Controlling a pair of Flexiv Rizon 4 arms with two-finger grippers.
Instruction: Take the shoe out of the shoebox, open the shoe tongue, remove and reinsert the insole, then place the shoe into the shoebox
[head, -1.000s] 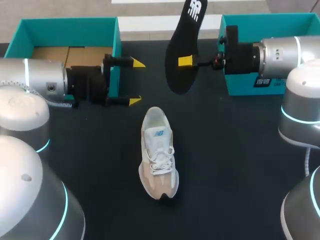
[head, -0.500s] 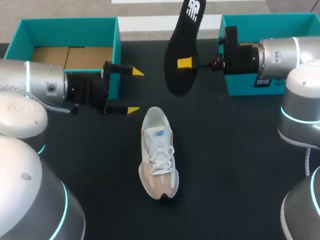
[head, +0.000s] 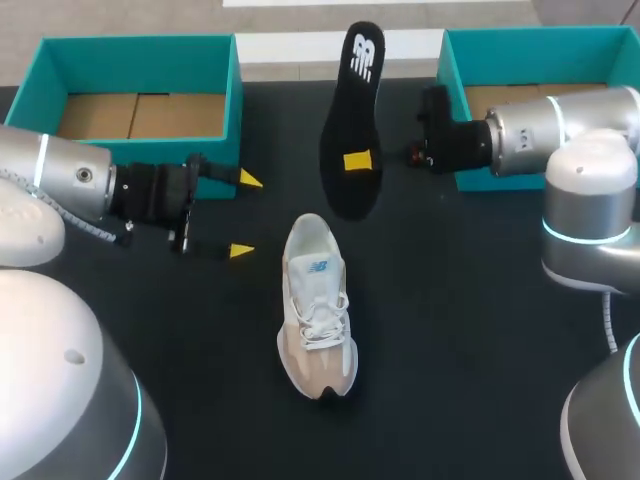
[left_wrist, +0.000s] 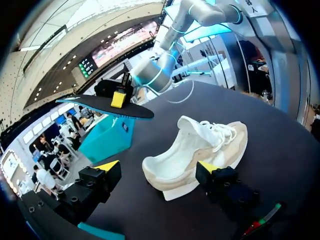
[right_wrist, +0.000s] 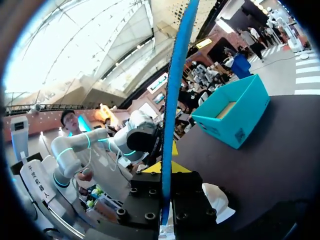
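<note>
While the right gripper (head: 358, 161) grasps the insole (head: 346, 196) aloft beyond the shoe (head: 318, 305), the left gripper (head: 244, 215) hangs released beside its heel, likely to steady it.

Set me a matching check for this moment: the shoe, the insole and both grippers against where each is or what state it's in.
Things:
1. shoe
2. insole
3. left gripper
4. right gripper

Places and states:
A. open and empty, beside the heel end
B. held in the air above the table
C. shut on something thin and black
D. resting on its sole, toe towards the robot

Pairs: 1-D, 2-B, 3-A, 4-C.
</note>
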